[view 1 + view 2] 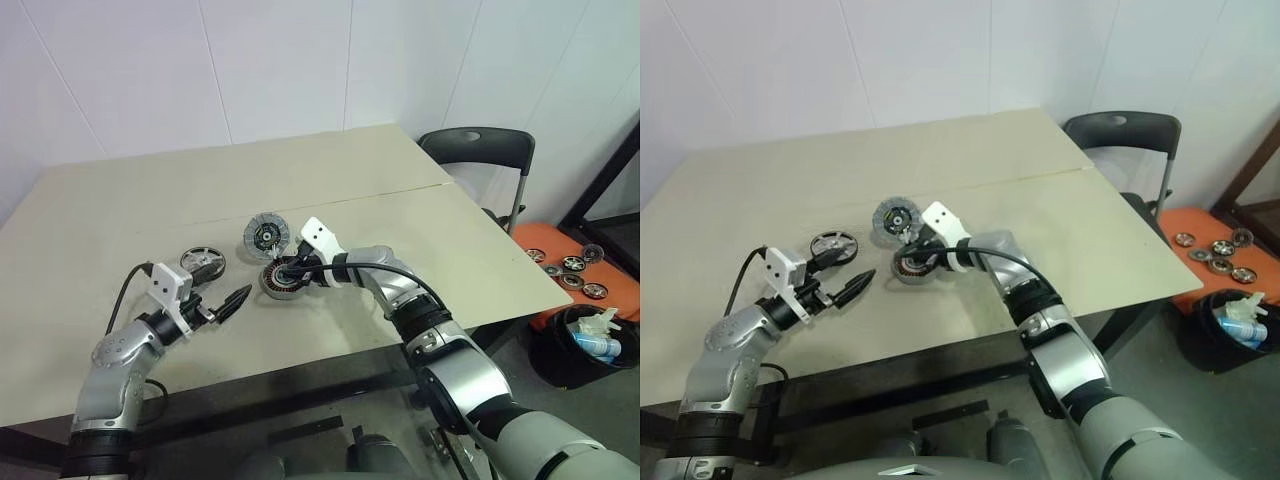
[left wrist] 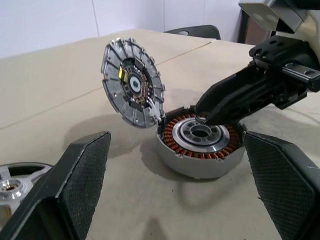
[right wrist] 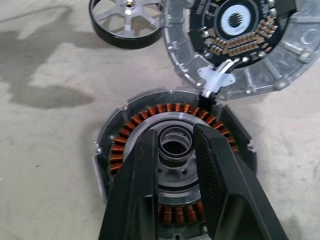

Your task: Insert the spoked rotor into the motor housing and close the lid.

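step: pre-insertion; spoked rotor (image 1: pixel 203 263) not yet picked up, lies beside left gripper (image 1: pixel 236 300)
left jaws: spread wide, empty
right gripper (image 3: pixel 175 150): narrow gap, above hub of motor housing (image 2: pixel 200 145); grasping small metal ring
next: clear housing, fetch rotor
lid (image 2: pixel 131 82): tilted open behind housing
right wrist view: copper windings, small metal ring between fingers

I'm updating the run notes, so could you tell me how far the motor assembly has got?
Early stage. Done: the lid stands open, tilted up beside the housing. In hand: the right gripper sits over the housing's hub, gripping a small metal ring; the left gripper is open. Left: the rotor lies on the table, uninserted, and the lid needs closing.
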